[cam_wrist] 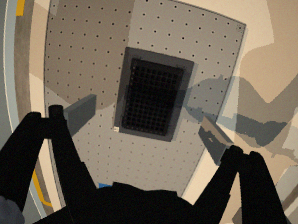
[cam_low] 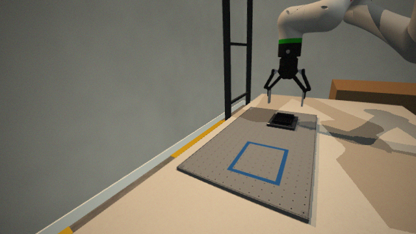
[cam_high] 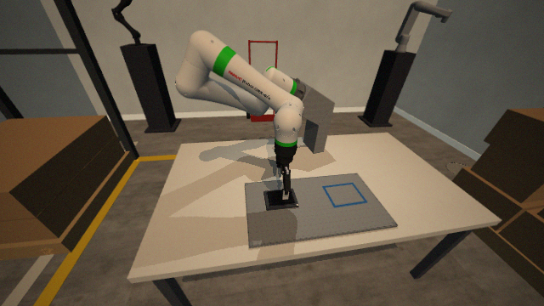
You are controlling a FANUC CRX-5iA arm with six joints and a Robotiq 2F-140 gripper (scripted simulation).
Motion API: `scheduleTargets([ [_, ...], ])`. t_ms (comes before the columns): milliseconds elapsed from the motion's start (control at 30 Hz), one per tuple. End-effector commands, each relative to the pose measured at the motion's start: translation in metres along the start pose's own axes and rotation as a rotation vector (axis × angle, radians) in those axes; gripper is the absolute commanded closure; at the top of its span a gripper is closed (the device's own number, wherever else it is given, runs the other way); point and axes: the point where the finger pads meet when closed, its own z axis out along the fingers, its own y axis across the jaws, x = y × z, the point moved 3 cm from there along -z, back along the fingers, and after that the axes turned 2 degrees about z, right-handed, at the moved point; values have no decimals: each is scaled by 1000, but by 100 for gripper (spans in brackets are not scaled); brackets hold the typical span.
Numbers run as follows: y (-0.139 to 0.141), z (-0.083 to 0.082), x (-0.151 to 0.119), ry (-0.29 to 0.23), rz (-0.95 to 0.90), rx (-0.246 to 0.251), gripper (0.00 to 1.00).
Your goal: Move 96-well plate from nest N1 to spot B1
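The dark 96-well plate [cam_low: 283, 119] [cam_high: 280, 199] sits flat in the plate nest at the left end of the grey perforated deck [cam_high: 314, 208]. It also shows in the wrist view [cam_wrist: 153, 94], centred between my fingers. My gripper [cam_low: 286, 99] hangs straight above the plate with its fingers wide open and empty, clear of the plate; in the top view the gripper [cam_high: 286, 187] stands over the nest. The blue taped outline B1 [cam_low: 259, 162] lies empty on the deck to the side, also in the top view [cam_high: 344, 195].
A grey block [cam_high: 316, 121] stands at the back of the table behind the arm. A black frame post [cam_low: 236, 52] rises beyond the table's far edge. Brown crates [cam_high: 51, 170] flank the table on both sides.
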Motion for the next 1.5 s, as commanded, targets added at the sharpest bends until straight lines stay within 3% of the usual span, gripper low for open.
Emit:
scheduleTargets([
  [0, 2, 0, 0, 4, 15, 11, 0],
  [500, 2, 8, 0, 4, 15, 11, 0],
  [1467, 1, 53, 0, 4, 15, 11, 0],
])
